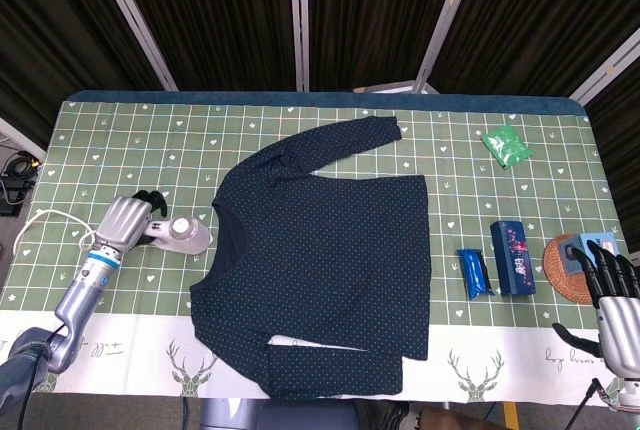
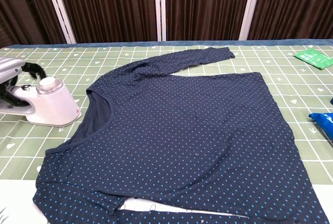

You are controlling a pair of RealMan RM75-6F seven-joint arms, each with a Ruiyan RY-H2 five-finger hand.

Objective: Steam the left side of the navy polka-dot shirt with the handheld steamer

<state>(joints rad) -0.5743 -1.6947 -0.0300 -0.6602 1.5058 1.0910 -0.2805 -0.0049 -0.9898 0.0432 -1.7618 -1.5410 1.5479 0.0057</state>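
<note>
We see left hand (image 1: 140, 212) letting go of white handheld steamer (image 1: 185, 235), now on green patterned tablecloth (image 1: 120, 140) just left of navy polka-dot long-sleeved shirt (image 1: 330, 260), near collar. Step looks like setting steamer down: we'd lower flat, keep white cord (image 1: 40, 225) off fabric, release only once stable. Steamer's long axis runs left-right, head pointing toward shirt. Right hand (image 1: 612, 295) open, fingers apart, holding nothing, at table's near right corner.
</note>
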